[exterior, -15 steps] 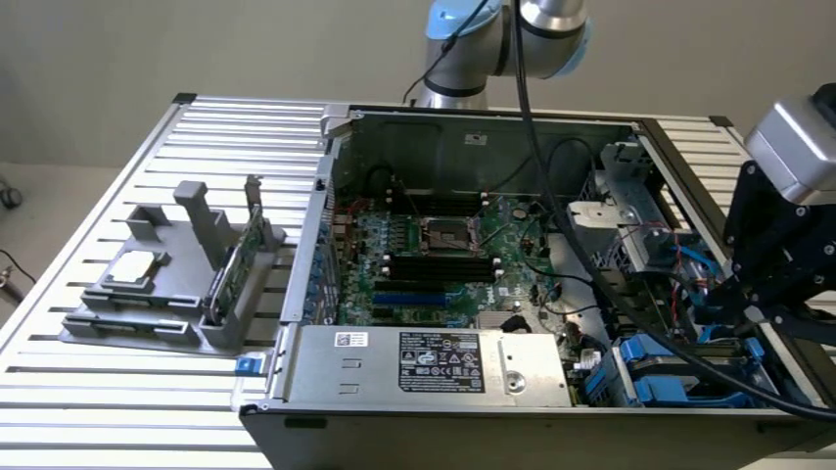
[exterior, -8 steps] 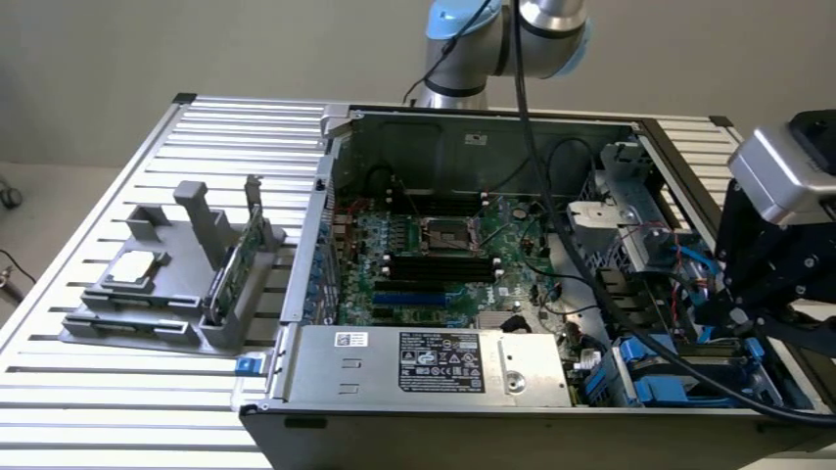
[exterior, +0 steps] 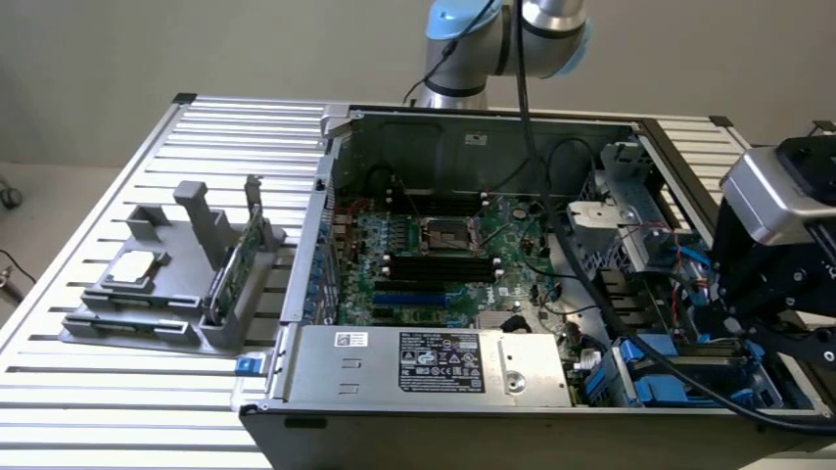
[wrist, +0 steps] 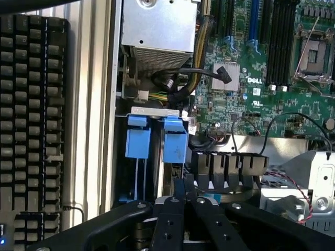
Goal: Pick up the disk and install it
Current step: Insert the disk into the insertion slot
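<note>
My gripper (wrist: pixel 184 184) hangs over the drive bay in the corner of the open computer case (exterior: pixel 340 157), its fingers (wrist: pixel 170 219) pressed together into one narrow tip. Just past that tip sits a blue carrier end (wrist: pixel 175 140), standing in its slot in the bay. This looks like the disk, but its silver body and label are hidden down in the slot. I cannot tell whether the tip touches it. A second blue carrier (wrist: pixel 137 137) stands in the neighbouring slot. In the exterior view the gripper's black body (exterior: pixel 770 304) is above the blue carriers (exterior: pixel 653 380).
The silver power supply (exterior: pixel 432 362) and the motherboard (exterior: pixel 444 255) lie beside the bay, with black cables (wrist: pixel 183 78) crossing between them. A keyboard (wrist: pixel 31 130) lies outside the case wall. On the exterior view's left, a grey holder (exterior: pixel 144 313) carries a square chip (exterior: pixel 137 266) and a green card (exterior: pixel 235 269).
</note>
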{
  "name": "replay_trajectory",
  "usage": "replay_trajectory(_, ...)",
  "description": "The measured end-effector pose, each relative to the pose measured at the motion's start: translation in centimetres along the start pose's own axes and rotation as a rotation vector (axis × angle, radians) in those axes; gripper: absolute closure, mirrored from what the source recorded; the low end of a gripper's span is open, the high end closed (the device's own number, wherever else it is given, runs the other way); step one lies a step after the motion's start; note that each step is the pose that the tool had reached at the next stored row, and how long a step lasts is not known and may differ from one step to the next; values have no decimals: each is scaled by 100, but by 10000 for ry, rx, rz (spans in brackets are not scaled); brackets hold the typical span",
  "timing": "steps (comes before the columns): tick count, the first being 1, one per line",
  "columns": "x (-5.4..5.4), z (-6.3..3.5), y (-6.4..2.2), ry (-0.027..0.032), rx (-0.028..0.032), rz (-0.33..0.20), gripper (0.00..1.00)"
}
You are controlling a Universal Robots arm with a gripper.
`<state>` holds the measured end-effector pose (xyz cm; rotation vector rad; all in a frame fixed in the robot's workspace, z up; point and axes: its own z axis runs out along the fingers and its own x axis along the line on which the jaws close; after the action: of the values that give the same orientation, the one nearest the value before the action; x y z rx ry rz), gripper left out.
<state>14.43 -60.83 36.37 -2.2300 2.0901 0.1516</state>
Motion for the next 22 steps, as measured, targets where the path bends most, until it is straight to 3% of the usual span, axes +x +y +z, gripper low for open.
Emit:
replay_trajectory(17,35,309,-28,-4,-13,-105,89)
replay_trajectory(22,38,333,-28,2,-13,-106,89)
